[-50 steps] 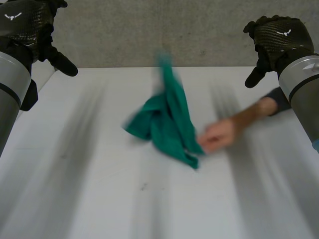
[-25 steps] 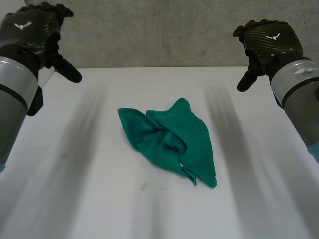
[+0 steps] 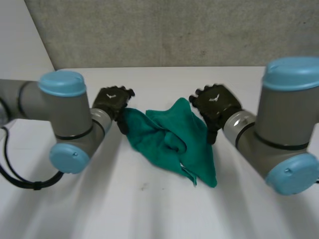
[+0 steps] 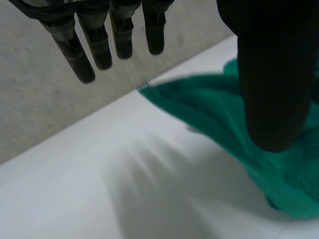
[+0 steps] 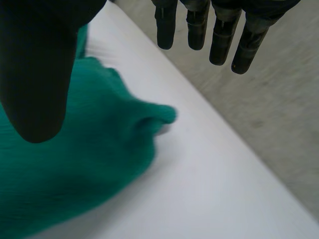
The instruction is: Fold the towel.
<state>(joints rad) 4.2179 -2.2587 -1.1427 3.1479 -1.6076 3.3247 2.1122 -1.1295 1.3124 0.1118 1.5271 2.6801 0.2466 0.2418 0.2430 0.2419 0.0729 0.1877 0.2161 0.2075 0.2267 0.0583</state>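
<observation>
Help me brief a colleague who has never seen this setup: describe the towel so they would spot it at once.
Start at the white table. Near its middle, between the open left hand and the open right hand, lies the towel. It is a crumpled green cloth, the one soft, coloured thing among black hands and white tabletop.

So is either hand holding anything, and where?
Nothing is held: the left hand and right hand are both open, at opposite sides of the crumpled green towel.
</observation>
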